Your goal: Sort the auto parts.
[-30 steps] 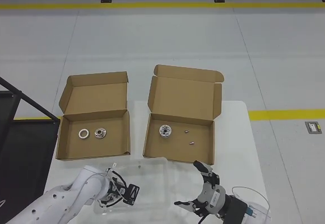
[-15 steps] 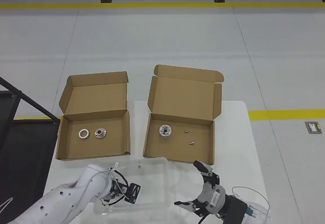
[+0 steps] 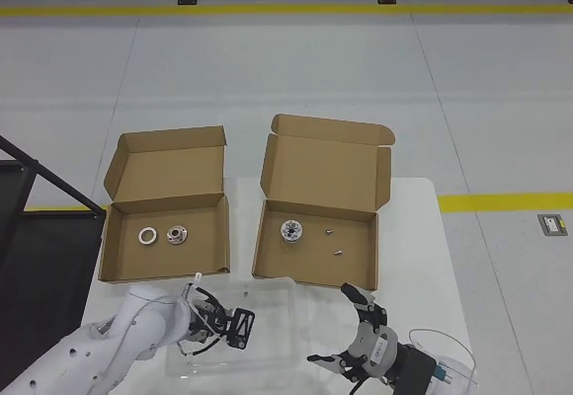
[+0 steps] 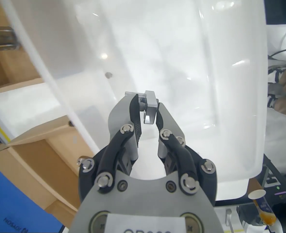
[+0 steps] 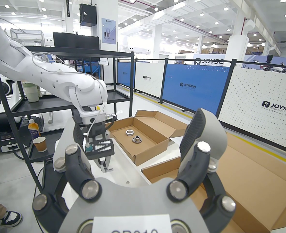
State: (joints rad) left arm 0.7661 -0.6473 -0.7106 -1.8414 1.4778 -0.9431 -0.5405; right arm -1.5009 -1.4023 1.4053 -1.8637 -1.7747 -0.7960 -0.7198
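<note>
Left gripper [image 4: 146,112] is pinching a small squared metal block [image 4: 150,105] over the clear plastic bin [image 4: 230,73]. Right gripper [image 3: 336,328] is sitting spread wide beside it. Beyond, open cardboard boxes are holding parts: left box [image 3: 203,255] a metal ring [image 3: 148,235] and flange [image 3: 175,234], right box [image 3: 356,259] a toothed disc [image 3: 291,230] and screws [image 3: 337,250]

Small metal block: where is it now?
The metal block is clamped in the left hand, held over the clear bin, just on the robot's side of the left cardboard box.
</note>
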